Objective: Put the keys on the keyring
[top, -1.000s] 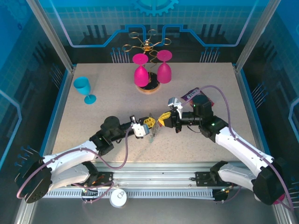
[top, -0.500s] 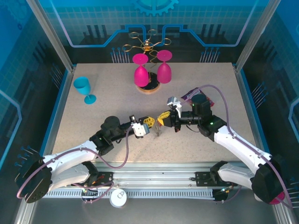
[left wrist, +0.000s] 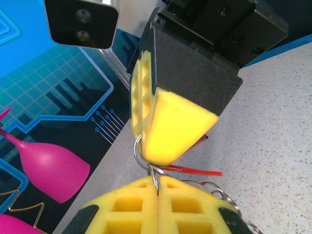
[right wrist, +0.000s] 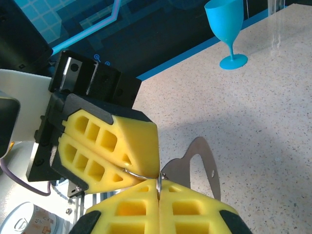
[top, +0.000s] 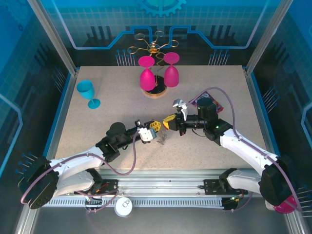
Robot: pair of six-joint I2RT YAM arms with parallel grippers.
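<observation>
Near the front-middle of the bench, the left gripper and right gripper were tip to tip, both clamped on the keyring by its little wire rings, with the keys dangling just under them. Looked like mid-threading to me, so not done yet. Couldn't read any labels or writing anywhere.
</observation>
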